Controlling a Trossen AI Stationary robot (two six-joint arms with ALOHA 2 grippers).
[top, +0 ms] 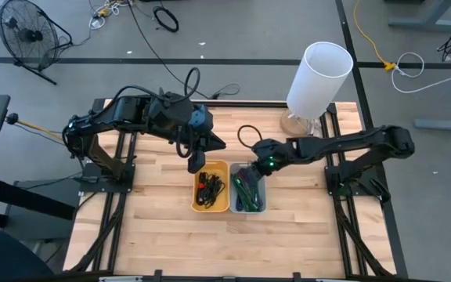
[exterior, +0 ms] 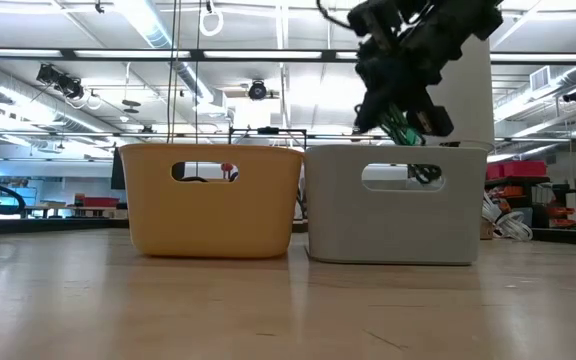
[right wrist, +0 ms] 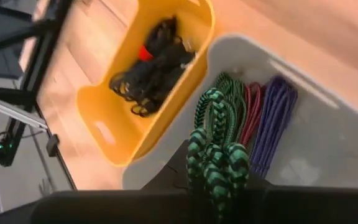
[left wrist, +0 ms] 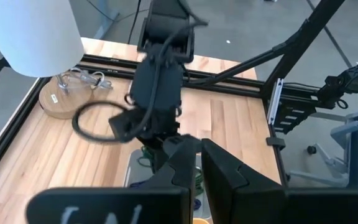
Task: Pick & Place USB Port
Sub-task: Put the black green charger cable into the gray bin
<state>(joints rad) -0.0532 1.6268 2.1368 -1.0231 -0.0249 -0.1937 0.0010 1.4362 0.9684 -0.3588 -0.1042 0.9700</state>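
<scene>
Right gripper [right wrist: 219, 186] jaws pinched on a green-and-black braided cable [right wrist: 216, 158], a bundled coil with a woven checker texture, held partly inside the grey bin [right wrist: 328, 149]. Right wrist view shows the bundle filling the space between the dark fingers, with more coiled cables lying in the grey bin below: a green one, a red one [right wrist: 252, 112] and a purple one [right wrist: 275, 121], each a ropey loop. Beside it the yellow bin [right wrist: 104, 124], smooth plastic with rounded corners and a slot handle, holds a tangle of black cables [right wrist: 151, 65] with a red tie. High view puts the right gripper [top: 263, 164] over the far end of the grey bin [top: 258, 205], arm reaching in from the right; the two bins sit touching side by side on the butcher-block wooden table [top: 163, 235]. Left gripper [top: 195, 163] hangs over the far edge of the yellow bin [top: 196, 200], jaws pressed together, nothing in them; left wrist view shows its two dark fingers [left wrist: 225, 180] close together, with the right arm beyond. Low view alone shows height: the held cable [exterior: 400, 128] hangs down past the grey bin's rim [exterior: 398, 215]. A white cylinder [top: 318, 78] on a round wooden base stands at the table's far right corner. No plug end readable on the held cable.
</scene>
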